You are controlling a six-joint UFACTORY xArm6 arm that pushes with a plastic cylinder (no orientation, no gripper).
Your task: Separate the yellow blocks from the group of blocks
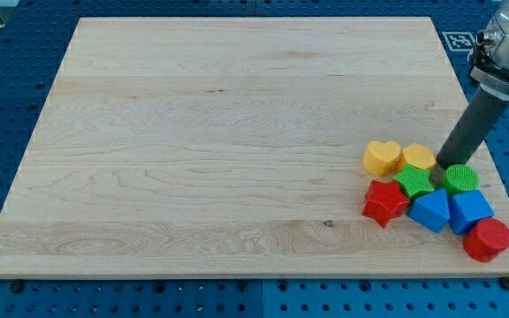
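All the blocks sit bunched together near the view's bottom right corner of the wooden desk (193, 132). The yellow heart block (382, 157) is at the view's left end of the bunch, at its top. Right beside it, touching, is a second yellow block (419, 156). Its shape is hard to tell because the green star block (414, 182) covers its lower edge and the rod crosses just beside it.

My tip (446, 165) comes down between that second yellow block and the round green block (461, 178). The very end of it is partly hidden behind the blocks, so I cannot tell if it is touching them. The rod has no end effector that opens or closes, and it holds nothing. The top of the arm is cut off by the view's right edge.

Below the yellows sits the red star block (384, 201), touching the green star. Next come two blue blocks: one blue block (430, 211) and another blue block (470, 210), pressed close so their shapes are hard to make out. The round red block (487, 239) is lowest, near the desk's edge.
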